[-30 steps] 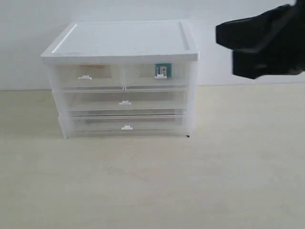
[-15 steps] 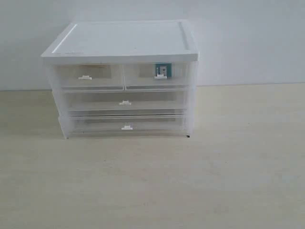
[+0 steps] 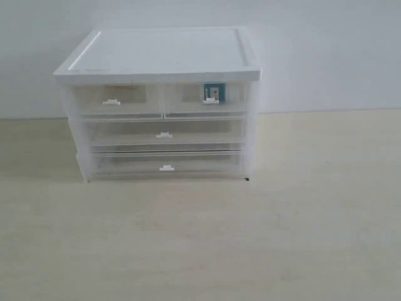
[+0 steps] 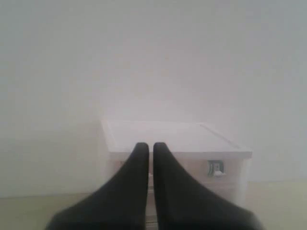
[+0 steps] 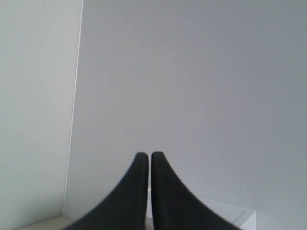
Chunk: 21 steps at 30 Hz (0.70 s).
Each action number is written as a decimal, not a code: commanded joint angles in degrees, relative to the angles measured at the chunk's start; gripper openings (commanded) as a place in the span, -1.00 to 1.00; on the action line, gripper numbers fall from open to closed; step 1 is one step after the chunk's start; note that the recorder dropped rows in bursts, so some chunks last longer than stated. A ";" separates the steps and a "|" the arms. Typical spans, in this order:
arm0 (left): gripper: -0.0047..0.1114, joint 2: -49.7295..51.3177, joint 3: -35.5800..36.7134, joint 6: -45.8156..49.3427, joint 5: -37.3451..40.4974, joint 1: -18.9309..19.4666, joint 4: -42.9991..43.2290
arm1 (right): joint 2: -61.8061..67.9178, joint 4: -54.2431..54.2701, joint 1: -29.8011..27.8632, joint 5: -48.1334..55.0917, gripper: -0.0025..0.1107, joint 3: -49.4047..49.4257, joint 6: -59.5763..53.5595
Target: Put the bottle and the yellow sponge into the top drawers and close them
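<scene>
The white-topped chest (image 3: 160, 56) stands at the back of the table with both top drawers pushed in. Through the translucent front of the right top drawer (image 3: 203, 99) shows the bottle's teal label (image 3: 213, 93). In the left top drawer (image 3: 116, 100) a faint orange-yellow tint of the sponge (image 3: 125, 88) shows near its upper edge. Neither arm appears in the exterior view. My left gripper (image 4: 150, 146) is shut and empty, held back from the chest (image 4: 177, 139), where the bottle's label (image 4: 215, 167) shows again. My right gripper (image 5: 149, 155) is shut and empty, raised before the wall.
Two full-width drawers (image 3: 164, 135) sit shut below the top pair. A pale wooden table (image 3: 250, 238) spreads in front of the chest. A white wall (image 3: 326, 50) rises behind, with a corner line (image 5: 74, 105) in the right wrist view.
The right arm, seen dark at the upper right a second ago, has withdrawn out of the exterior view. The chest and its drawers have not moved.
</scene>
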 commanded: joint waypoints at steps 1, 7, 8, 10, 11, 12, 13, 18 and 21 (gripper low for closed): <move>-0.85 -0.26 -0.02 -0.09 0.37 -0.25 -0.47 | -0.21 -0.20 -0.17 0.61 -0.96 0.21 0.01; -0.85 -0.26 -0.02 -0.09 0.37 -0.25 -0.47 | -0.21 -0.08 -0.17 0.61 -0.96 0.21 0.01; -0.85 -0.26 0.26 -0.09 -0.11 -0.25 -0.47 | -0.21 -0.08 -0.17 0.61 -0.96 0.21 0.01; -0.85 -0.26 1.78 0.97 -2.25 -0.14 0.20 | -0.21 -0.08 -0.17 0.61 -0.96 0.21 0.01; -0.85 -0.26 2.56 0.97 -3.76 0.41 0.20 | -0.21 -0.08 -0.17 0.61 -0.96 0.21 0.01; -0.85 -0.26 3.85 0.97 -5.67 1.56 -0.28 | -0.21 -0.08 -0.17 0.61 -0.96 0.21 0.01; -0.85 -0.26 4.78 0.97 -6.97 2.33 -0.65 | -0.21 -0.08 -0.17 0.61 -0.96 0.21 0.01; -0.85 -0.26 9.96 0.97 -14.16 7.47 -2.80 | -0.21 -0.08 -0.17 0.61 -0.96 0.21 0.01; -0.85 -0.26 15.33 0.26 -21.54 11.61 -2.96 | -0.21 -0.08 -0.17 0.61 -0.96 0.21 0.01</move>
